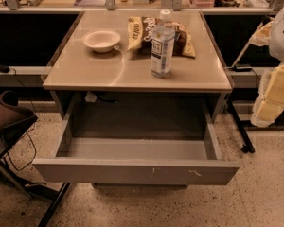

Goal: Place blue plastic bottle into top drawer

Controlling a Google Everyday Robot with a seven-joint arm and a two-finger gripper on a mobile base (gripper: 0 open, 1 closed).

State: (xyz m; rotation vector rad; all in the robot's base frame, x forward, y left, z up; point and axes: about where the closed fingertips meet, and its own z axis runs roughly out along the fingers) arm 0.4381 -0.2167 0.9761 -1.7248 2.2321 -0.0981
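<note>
Blue plastic bottle (162,44): stood upright on the desk (99,72), right of centre and back from the front edge.
- Clear plastic with a faint bluish cast.
- White screw cap on top.
- Dark-and-white printed label wrapped round the body from below the shoulder nearly to the base; the print could not be read.
- The shoulder above the label was see-through.

Neighbours on the desk:
- A white bowl (101,40) sat to the bottle's left in the view, apart from it.
- A yellow-and-brown snack bag (141,32) lay flat just behind the bottle, which overlapped it in the view. Whether they touched could not be told.

Top drawer (135,171):
- Pulled well out beneath the desk's front edge.
- Grey metal, wide and shallow, with small white scratches toward the right of its flat front.
- The bottle was on the desk surface above and behind it, not inside.

Hand (273,96):
- Seen as a pale, blocky shape at the far right edge of the view, beyond the desk's right side and partly cut off by the frame.
- How far it was open could not be told.
- It had hold of nothing that could be seen.

Bottle relative to hand: well apart. The bottle stood toward the middle of the view, and the desk's right corner lay between the two.
</note>
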